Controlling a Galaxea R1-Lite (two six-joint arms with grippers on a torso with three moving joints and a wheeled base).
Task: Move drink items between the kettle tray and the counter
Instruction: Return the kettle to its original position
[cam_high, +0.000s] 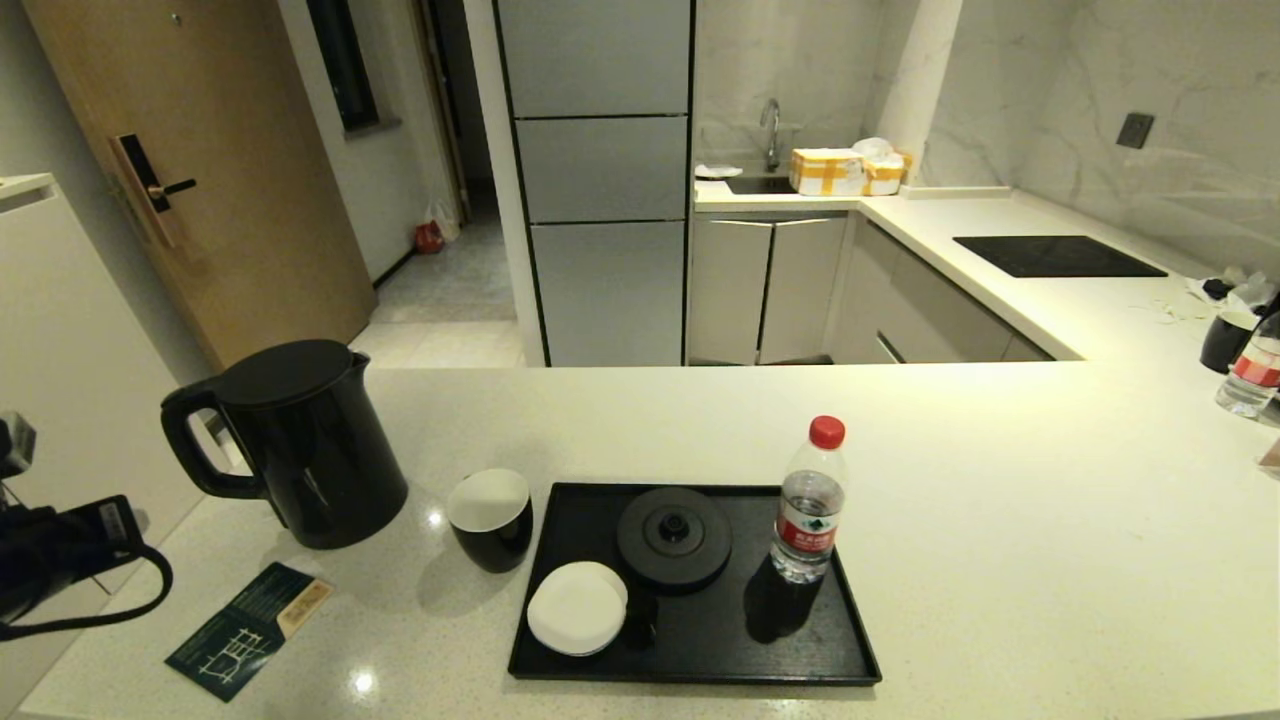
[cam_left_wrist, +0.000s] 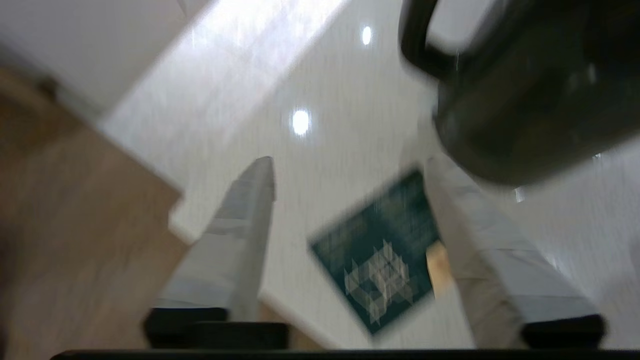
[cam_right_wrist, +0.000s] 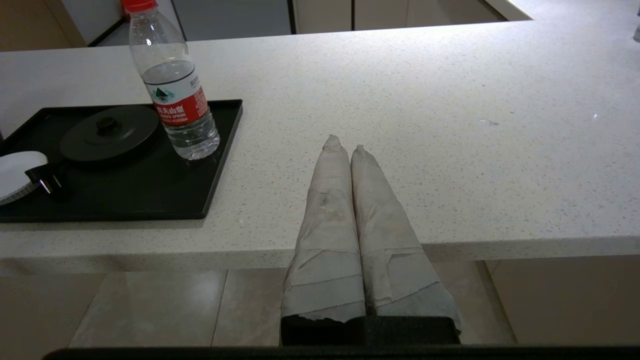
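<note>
The bottle (cam_high: 808, 500) is stood upright on the tray (cam_high: 560, 655), its red label's writing unreadable. The kettle (cam_high: 300, 445) is stood upright on the surface (cam_high: 1000, 520), handle leftward. The left pincer (cam_left_wrist: 350, 210) is spread empty; the right pincer (cam_right_wrist: 345, 145) is clenched.

The tray (cam_high: 700, 660) is set on the desk (cam_high: 1000, 520) near its front edge. On it, the bottle (cam_high: 808, 500) is placed at the right, the kettle base (cam_high: 673, 538) in the middle, the saucer (cam_high: 576, 607) at the near left. The cup (cam_high: 490, 518) is stood on the desk just left of the tray, the kettle (cam_high: 290, 445) farther left, a card (cam_high: 248, 628) laid nearer.
</note>
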